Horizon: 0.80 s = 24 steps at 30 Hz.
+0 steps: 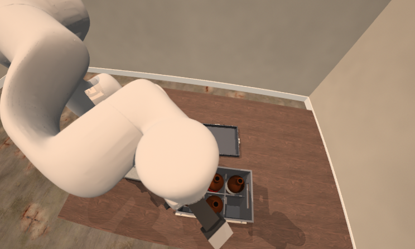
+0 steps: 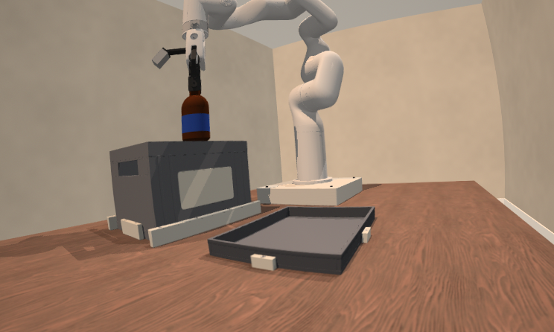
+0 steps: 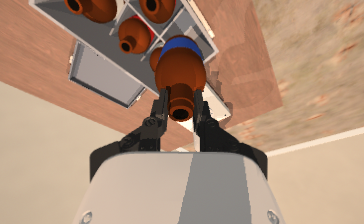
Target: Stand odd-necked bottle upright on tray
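My gripper [image 2: 193, 84] is shut on the neck of a brown bottle with a blue band [image 2: 195, 117]. It holds the bottle upright, its base just above the top rim of the grey crate [image 2: 180, 183]. The wrist view shows the fingers on either side of the neck, just below the mouth of the blue-banded bottle [image 3: 180, 67]. Three other brown bottles [image 1: 215, 182] [image 1: 235, 183] [image 1: 215, 203] show in crate cells in the top view; the arm hides the rest of the crate. The dark grey tray [image 2: 297, 237] lies flat beside the crate and holds nothing.
The crate [image 1: 233, 195] has divider walls and pale stop blocks [image 2: 205, 222] along its base. The tray [image 1: 224, 139] has small pale blocks [image 2: 263, 261] at its edges. The arm's base [image 2: 312, 190] stands behind the tray. Walls close off the back and right.
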Available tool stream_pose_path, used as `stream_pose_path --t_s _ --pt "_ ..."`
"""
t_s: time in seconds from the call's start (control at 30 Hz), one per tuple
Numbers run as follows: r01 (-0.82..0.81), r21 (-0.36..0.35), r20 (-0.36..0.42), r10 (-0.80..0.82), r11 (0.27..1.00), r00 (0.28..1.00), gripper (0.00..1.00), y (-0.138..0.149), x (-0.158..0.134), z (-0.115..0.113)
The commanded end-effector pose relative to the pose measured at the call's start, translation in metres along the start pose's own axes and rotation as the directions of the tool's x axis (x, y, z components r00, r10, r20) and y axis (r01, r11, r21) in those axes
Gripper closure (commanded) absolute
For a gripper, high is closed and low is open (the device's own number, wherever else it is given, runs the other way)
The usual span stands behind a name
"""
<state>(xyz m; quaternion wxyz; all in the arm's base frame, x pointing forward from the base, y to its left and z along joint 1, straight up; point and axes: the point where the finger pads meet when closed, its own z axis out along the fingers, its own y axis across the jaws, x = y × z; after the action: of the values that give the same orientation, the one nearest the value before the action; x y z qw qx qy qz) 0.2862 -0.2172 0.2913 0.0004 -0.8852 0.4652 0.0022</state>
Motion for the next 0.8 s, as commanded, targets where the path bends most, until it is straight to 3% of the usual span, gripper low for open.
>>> stream_pose_path --t_s 0.0,0.77 --pt "0.000 0.001 -0.004 0.000 1.000 1.000 1.00 -0.002 0.000 -0.002" --pt "0.000 0.001 -0.004 0.000 1.000 1.000 1.00 -0.021 -0.012 -0.002"
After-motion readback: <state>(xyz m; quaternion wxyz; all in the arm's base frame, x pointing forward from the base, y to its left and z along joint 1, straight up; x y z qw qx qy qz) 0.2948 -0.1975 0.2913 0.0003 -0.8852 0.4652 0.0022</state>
